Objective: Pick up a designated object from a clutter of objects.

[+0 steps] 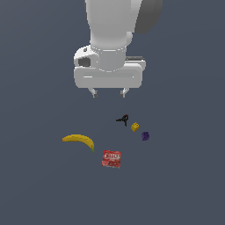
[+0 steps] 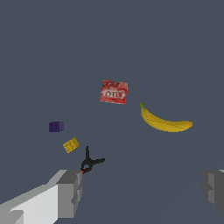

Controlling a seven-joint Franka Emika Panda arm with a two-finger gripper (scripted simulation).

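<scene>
Yellow block (image 1: 135,127) on floor between clamp (image 1: 123,118) and purple object (image 1: 145,136), touching neither. Gripper (image 1: 109,92) above the clamp, fingers spread wide, nothing held. Banana (image 1: 79,140), red box (image 1: 111,158) well apart from the clamp.

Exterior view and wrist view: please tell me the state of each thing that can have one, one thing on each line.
Gripper: jaws open, holding nothing, above the surface.
Tiny yellow block: on the surface, not grasped.
Clamp: lying beside the block, apart from it.
Purple object: on the surface, untouched.
Banana: lying flat, alone.
Red box: lying flat, printed face up.
</scene>
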